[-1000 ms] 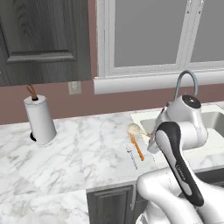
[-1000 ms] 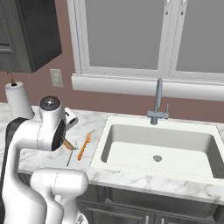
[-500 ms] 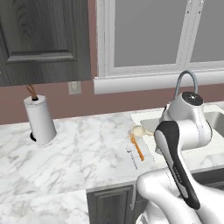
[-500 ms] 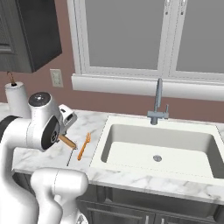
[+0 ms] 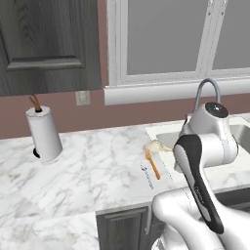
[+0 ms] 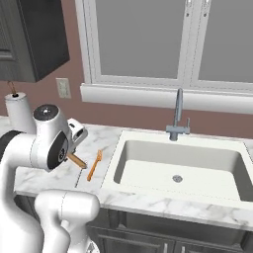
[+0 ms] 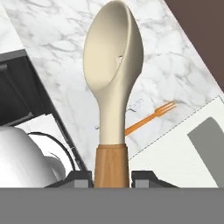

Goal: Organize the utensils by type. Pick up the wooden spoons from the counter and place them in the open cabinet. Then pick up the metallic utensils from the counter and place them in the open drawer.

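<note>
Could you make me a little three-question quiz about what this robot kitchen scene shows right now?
1. True or false: the gripper is shut on a wooden spoon.
2. What colour is the handle of the fork lying on the counter?
3. The fork lies: A) in the sink B) left of the sink C) beside the paper towel roll

Key: 1 true; 2 orange; 3 B

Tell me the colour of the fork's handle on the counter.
Bright orange; the fork shows best in the right base view.
</note>
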Controlling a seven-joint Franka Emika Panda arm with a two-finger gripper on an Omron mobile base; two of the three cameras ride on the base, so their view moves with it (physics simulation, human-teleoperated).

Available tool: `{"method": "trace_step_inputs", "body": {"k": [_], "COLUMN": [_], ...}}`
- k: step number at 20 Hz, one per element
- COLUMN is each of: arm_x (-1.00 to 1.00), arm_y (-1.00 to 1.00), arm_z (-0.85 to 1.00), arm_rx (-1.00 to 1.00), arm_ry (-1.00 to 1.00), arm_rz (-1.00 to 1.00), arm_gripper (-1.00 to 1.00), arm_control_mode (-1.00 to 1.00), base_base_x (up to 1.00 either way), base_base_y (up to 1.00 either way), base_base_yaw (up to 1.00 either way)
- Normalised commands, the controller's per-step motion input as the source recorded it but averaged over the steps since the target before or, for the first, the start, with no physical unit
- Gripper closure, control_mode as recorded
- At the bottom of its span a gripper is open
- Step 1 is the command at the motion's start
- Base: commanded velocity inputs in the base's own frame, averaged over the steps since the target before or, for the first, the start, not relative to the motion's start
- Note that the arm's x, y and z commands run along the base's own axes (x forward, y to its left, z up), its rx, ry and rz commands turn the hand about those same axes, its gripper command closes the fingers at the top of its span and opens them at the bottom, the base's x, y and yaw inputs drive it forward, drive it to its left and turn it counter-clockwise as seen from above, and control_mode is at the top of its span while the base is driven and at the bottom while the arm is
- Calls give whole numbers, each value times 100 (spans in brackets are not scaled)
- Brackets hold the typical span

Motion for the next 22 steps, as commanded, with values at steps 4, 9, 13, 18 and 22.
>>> {"method": "trace_step_inputs", "body": {"k": [4,9,13,18,22], "arm_x": [0,0,0,0,0], "arm_y": [0,0,0,0,0], "arm_z": [0,0,0,0,0], "arm_rx": [0,0,0,0,0], "arm_ry": [0,0,0,0,0], "arm_rz": [0,0,0,0,0], "arm_gripper": [100,100,100,100,100], "arm_control_mode": [100,100,100,100,100], "base_base_x": [-3,-5,-13,-13,-15], "base_base_y": [-65,-90,-100,-100,-100], "base_base_yaw": [0,0,0,-2,-3]}}
